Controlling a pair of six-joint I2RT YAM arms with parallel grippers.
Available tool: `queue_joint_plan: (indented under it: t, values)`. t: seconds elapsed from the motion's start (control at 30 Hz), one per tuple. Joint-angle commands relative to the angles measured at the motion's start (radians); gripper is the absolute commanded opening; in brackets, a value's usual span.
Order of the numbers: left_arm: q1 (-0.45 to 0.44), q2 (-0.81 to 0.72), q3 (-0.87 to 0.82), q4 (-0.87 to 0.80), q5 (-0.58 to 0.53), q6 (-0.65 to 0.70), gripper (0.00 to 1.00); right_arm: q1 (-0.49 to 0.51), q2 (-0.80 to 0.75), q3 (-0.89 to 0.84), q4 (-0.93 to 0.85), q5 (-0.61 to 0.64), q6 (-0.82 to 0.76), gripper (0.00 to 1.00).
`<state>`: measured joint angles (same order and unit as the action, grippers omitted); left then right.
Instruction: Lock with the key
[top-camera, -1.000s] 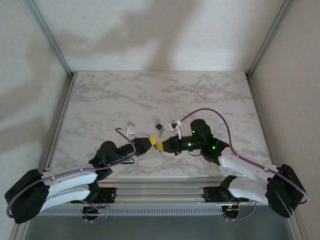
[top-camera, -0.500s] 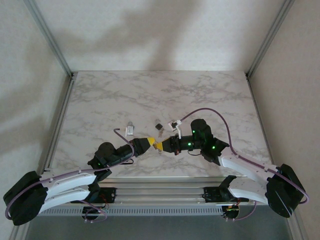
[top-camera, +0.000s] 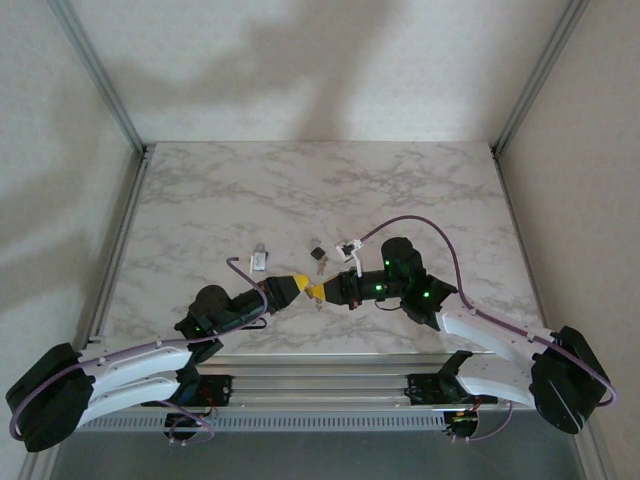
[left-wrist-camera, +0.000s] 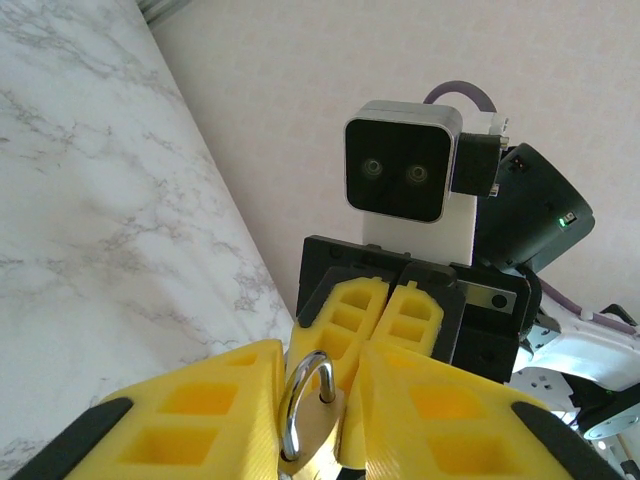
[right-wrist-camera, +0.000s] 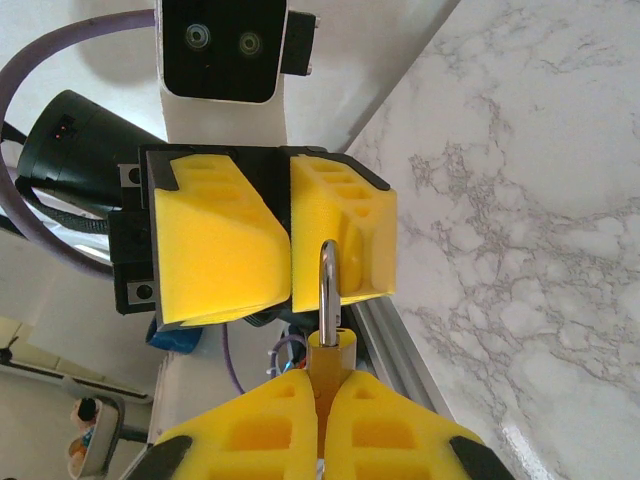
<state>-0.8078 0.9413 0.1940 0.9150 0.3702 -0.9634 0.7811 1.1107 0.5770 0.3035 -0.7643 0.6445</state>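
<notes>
Nearest the arm bases, the two tools meet tip to tip, well above the front part of the desk (top-camera: 420, 190). The right tool (right-wrist-camera: 320, 388) is clamped on the brass body of the padlock (right-wrist-camera: 328, 352), whose steel shackle sticks out towards the other arm. The left tool (left-wrist-camera: 322, 372) has its yellow pads narrowly apart on either side of that shackle. I cannot tell whether they are pressing on it or just flanking it.

The main risk, as I judge it, is in this shared hold. The shackle is thin, round and smooth, so soft pads closing on it off-centre could roll it and twist the padlock in the right tool's grip. If one tool lets go before the other has a firm hold, the padlock probably drops to the desk and lands at an awkward angle. The pad tips are also very close together, so a small forward push by either arm could knock them together and jolt the lock.

Just beyond the tools, on the marble, lies a small dark item with a pale blade, likely the key (top-camera: 318, 254), though it is too small to be sure. It lies flat, so picking it up could scrape the surface or push it away. The keyway is hidden from me; if it sits between the right pads, the key cannot enter without a regrasp
</notes>
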Motion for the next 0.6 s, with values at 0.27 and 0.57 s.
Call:
queue_joint_plan:
  t: [0.27, 0.57]
  values:
    - [0.001, -0.012, 0.005, -0.015, -0.013, 0.034, 0.20, -0.006, 0.008, 0.014, 0.034, -0.035, 0.009, 0.00]
    - [0.001, 0.003, 0.024, -0.041, -0.018, 0.052, 0.15, -0.006, 0.008, 0.014, 0.032, -0.040, 0.009, 0.00]
